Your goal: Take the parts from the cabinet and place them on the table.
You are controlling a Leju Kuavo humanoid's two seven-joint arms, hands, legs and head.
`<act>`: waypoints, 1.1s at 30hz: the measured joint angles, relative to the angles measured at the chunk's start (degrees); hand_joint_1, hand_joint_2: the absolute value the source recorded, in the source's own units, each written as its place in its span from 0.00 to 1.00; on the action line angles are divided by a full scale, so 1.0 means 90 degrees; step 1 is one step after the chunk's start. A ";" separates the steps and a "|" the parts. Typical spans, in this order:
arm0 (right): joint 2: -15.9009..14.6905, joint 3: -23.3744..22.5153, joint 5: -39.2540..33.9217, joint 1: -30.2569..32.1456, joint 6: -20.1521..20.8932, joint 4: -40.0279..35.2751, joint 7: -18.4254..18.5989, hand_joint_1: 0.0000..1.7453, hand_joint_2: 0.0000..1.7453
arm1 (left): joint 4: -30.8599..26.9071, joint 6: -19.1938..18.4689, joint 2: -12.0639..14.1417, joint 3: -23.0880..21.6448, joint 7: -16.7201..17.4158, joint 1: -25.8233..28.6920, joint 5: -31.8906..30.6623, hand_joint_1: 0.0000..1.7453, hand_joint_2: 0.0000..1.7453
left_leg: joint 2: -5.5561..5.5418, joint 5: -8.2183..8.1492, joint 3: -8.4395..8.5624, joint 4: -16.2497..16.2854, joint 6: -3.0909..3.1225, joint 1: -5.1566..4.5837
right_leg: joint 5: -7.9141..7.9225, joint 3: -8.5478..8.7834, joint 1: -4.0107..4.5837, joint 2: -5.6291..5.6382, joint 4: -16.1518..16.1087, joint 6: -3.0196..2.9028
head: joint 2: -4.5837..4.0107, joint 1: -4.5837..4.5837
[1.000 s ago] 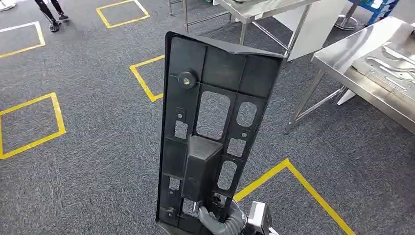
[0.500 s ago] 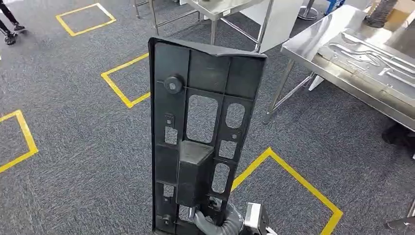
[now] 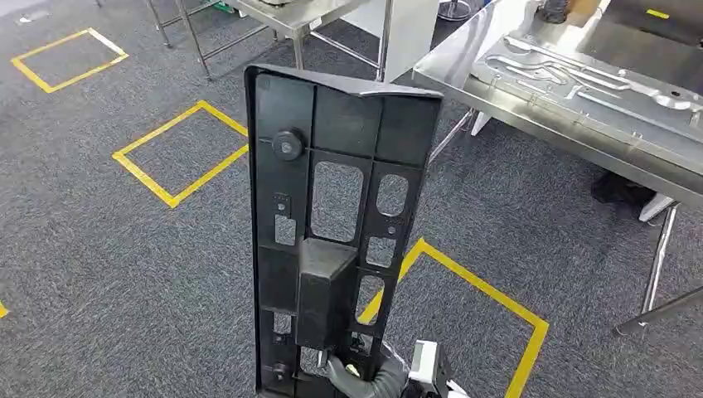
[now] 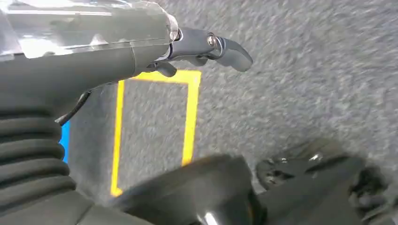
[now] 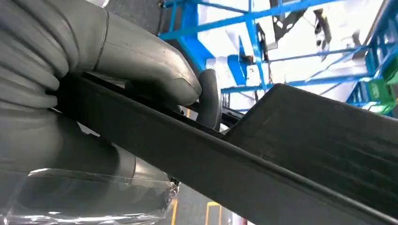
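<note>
A tall black plastic panel (image 3: pixel 336 224), ribbed and pierced with rectangular and oval openings, stood upright in the middle of the head view, gripped near its lower end by the robot's right hand (image 3: pixel 358 377). The right wrist view showed the grey thumb (image 5: pixel 141 61) and a darker finger (image 5: pixel 209 96) clamped on either side of the panel's edge, so the hold looked firm. The left hand (image 4: pixel 202 47) hung beside the body above grey carpet (image 3: pixel 124 274) marked with yellow tape squares (image 3: pixel 178 153); it held nothing, and its fingers were partly curled, though how tightly could not be told from that angle. A steel table (image 3: pixel 580 108) stood ahead and to the right, well apart from the panel, with a pale formed metal sheet (image 3: pixel 580 79) lying on its top. A second steel table (image 3: pixel 290 16) stood farther back. Judging by this, the part was out of the cabinet and in the carrying step, not yet delivered. The next move would likely call for closing on the steel table, then tilting the long panel down and laying it on bare surface beside the metal sheet without striking the table edge.
</note>
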 joint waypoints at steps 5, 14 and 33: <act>-0.0012 0.0000 -0.0022 0.0014 -0.0015 0.0027 -0.0068 0.97 1.00 | 0.0000 -0.0007 0.0000 0.0000 -0.0070 -0.0078 0.0005 0.00 1.00 | 0.0336 0.0065 0.0051 -0.0099 0.0202 -0.0004 | -0.0121 -0.0123 -0.0007 -0.0294 0.0180 0.0182 | 0.0000 0.0002; -0.0049 0.0007 -0.0078 0.0002 -0.0054 0.0112 -0.0148 0.97 1.00 | 0.0000 0.0253 -0.0022 0.0002 0.0117 -0.0050 0.0002 0.00 1.00 | 0.1006 -0.0036 0.0145 -0.0095 0.0194 -0.0075 | -0.0001 0.0015 0.0012 -0.1159 -0.0083 0.0128 | 0.0000 0.0000; -0.0073 0.0078 -0.0119 0.0018 -0.0185 0.0185 -0.0257 0.97 1.00 | 0.0000 0.0311 -0.0049 0.0034 0.0158 0.0014 -0.0020 0.00 1.00 | 0.0140 -0.0005 -0.0001 0.0027 0.0116 -0.0048 | 0.0020 0.0013 -0.0065 0.0133 -0.0061 0.0140 | 0.0000 0.0000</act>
